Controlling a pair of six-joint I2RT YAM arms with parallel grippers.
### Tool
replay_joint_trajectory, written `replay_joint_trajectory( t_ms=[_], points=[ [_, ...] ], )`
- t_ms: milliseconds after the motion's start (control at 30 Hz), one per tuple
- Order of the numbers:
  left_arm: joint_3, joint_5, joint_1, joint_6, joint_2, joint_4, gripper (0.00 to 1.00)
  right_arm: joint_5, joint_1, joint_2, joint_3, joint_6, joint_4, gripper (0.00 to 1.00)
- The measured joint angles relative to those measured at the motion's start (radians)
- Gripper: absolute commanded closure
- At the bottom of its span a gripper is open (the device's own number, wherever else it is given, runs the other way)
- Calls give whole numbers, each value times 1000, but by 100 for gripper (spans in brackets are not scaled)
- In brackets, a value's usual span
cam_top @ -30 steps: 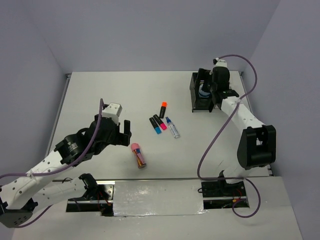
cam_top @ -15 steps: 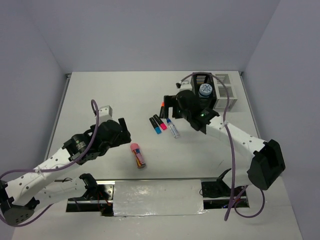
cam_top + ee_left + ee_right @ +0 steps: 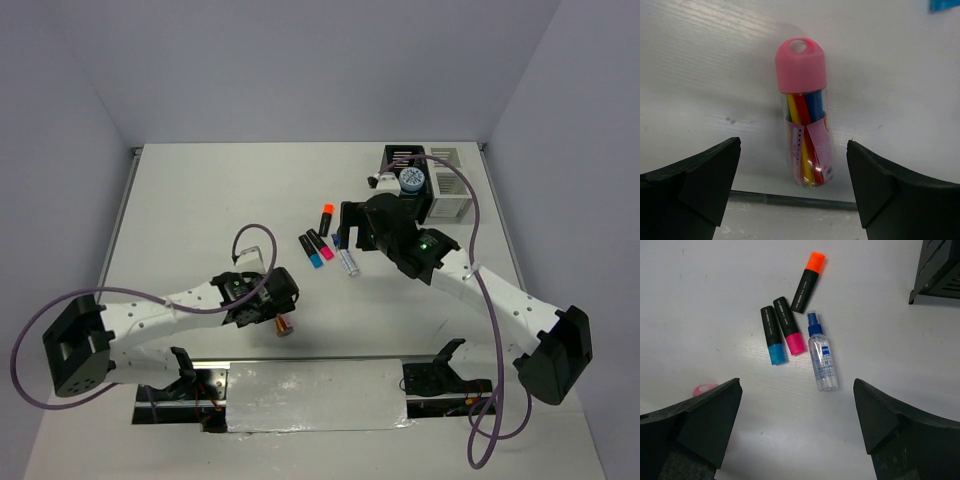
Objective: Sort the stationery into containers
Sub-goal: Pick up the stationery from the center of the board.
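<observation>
The pink-capped clear tube (image 3: 805,125) lies on the white table, its cap pointing away from my left gripper (image 3: 792,192). That gripper is open, with the tube still below its fingers. In the top view the left gripper (image 3: 272,296) covers most of the tube (image 3: 284,327). My right gripper (image 3: 795,432) is open and empty above the orange marker (image 3: 807,282), pink marker (image 3: 789,325), blue marker (image 3: 771,335) and the clear blue-capped spray bottle (image 3: 821,357). One blue round tub (image 3: 412,180) sits in the black box (image 3: 398,157), next to the white box (image 3: 448,202).
A shiny metal plate (image 3: 310,395) runs along the table's near edge, just below the tube. A corner of the black box (image 3: 940,267) shows in the right wrist view. The right arm's purple cable (image 3: 470,215) loops past the boxes.
My left gripper has swung right and down over the pink-capped tube. My right gripper has left the boxes and come over the markers. A blue round tub now shows in the black box.
</observation>
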Motion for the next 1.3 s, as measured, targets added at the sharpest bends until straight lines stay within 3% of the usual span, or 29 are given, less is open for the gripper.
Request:
replay_joint_trajectory(
  t_ms=[300,367,400,433,467,500,533,700,833,1033,1300],
  points=[
    [6,48,-13,-66,183,64,4,-24,0,-29,-27,-12,-14,0],
    [-7,67,-14,-71,214,99,12,-26,0,-29,-27,-17,-14,0],
    [-14,79,-15,-71,234,115,19,-27,0,-29,-27,-20,-14,0],
    [-13,79,-17,-68,253,119,52,-29,0,-29,-27,-23,-14,0],
    [-10,79,-21,-64,259,129,73,-31,0,-29,-27,-25,-14,0],
    [-8,86,-23,-56,259,151,90,-35,0,-29,-27,-26,-14,0],
    [-9,92,-26,-46,259,174,100,-42,-4,-29,-27,-27,-14,0],
    [-49,91,-81,-14,198,232,100,-183,-82,-61,-81,-9,63,0],
    [-106,9,-228,174,-17,341,100,-311,-117,-202,-257,89,218,0],
    [-302,8,-281,504,-385,780,100,-379,30,-289,-339,209,415,0],
    [-325,34,-280,723,-421,946,100,-391,127,-275,-333,254,518,1]
  ],
)
